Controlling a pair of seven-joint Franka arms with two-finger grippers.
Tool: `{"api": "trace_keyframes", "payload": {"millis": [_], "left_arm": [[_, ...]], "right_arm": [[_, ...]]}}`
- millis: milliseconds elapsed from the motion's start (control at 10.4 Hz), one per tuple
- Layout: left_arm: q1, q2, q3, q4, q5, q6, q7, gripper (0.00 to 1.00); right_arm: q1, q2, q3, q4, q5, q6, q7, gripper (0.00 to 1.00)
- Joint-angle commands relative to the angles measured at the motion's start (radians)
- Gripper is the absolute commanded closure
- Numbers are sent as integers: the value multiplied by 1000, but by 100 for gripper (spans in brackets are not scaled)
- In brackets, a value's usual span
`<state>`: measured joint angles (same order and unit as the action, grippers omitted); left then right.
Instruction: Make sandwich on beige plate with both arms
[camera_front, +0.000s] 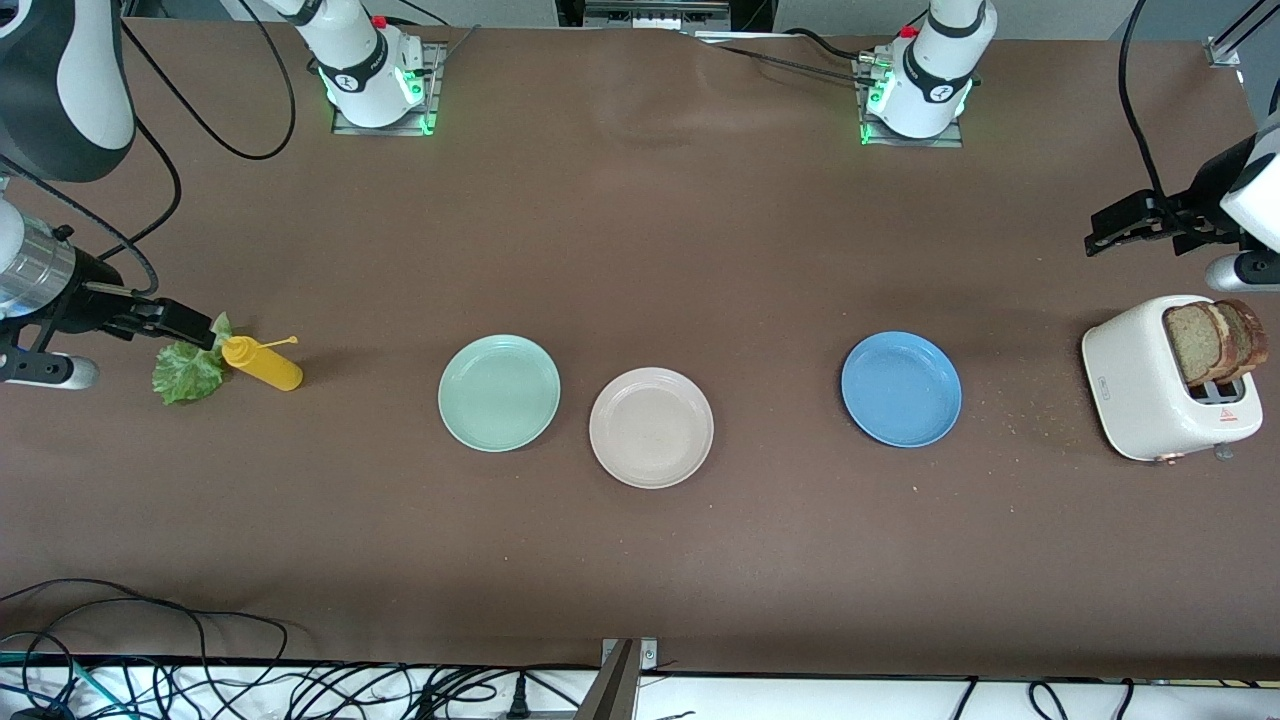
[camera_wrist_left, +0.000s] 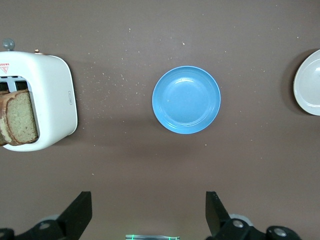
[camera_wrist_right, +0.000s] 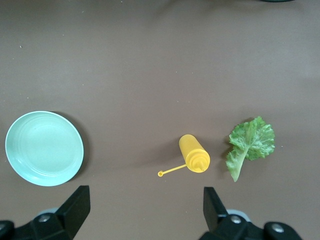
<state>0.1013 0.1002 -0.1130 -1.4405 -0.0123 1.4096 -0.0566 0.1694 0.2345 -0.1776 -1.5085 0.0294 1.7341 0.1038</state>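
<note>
The beige plate (camera_front: 651, 427) lies bare near the table's middle; its rim also shows in the left wrist view (camera_wrist_left: 310, 82). Two bread slices (camera_front: 1215, 340) (camera_wrist_left: 20, 117) stand in a white toaster (camera_front: 1150, 385) (camera_wrist_left: 52, 100) at the left arm's end. A green lettuce leaf (camera_front: 188, 372) (camera_wrist_right: 250, 142) lies flat at the right arm's end. My left gripper (camera_front: 1100, 228) (camera_wrist_left: 147, 215) hangs open and empty high over the table by the toaster. My right gripper (camera_front: 198, 328) (camera_wrist_right: 145, 210) hangs open and empty over the table by the lettuce.
A yellow squeeze bottle (camera_front: 262, 363) (camera_wrist_right: 194, 153) stands upright beside the lettuce. A mint-green plate (camera_front: 499, 392) (camera_wrist_right: 44, 148) sits next to the beige plate, toward the right arm's end. A blue plate (camera_front: 901, 389) (camera_wrist_left: 186, 99) sits toward the toaster, with crumbs (camera_front: 1020, 405) scattered between them.
</note>
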Motion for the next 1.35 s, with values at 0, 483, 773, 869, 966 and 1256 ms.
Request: {"api": "trace_keyframes", "payload": {"millis": [0, 483, 773, 869, 966, 1256], "left_arm": [[3, 4, 1, 11, -21, -8, 6, 0], [3, 4, 3, 11, -20, -8, -2, 0], [5, 4, 3, 11, -12, -8, 11, 0], [5, 4, 3, 11, -12, -8, 9, 0], [3, 6, 3, 11, -12, -8, 1, 0], [3, 9, 3, 11, -12, -8, 0, 0]], "right_arm": [[-2, 6, 1, -1, 17, 5, -12, 0], [-4, 12, 3, 5, 18, 10, -12, 0], [-5, 19, 3, 5, 17, 19, -15, 0], [-5, 19, 3, 5, 17, 19, -15, 0], [-5, 19, 3, 7, 17, 19, -15, 0], [-10, 19, 3, 5, 17, 19, -18, 0]]}}
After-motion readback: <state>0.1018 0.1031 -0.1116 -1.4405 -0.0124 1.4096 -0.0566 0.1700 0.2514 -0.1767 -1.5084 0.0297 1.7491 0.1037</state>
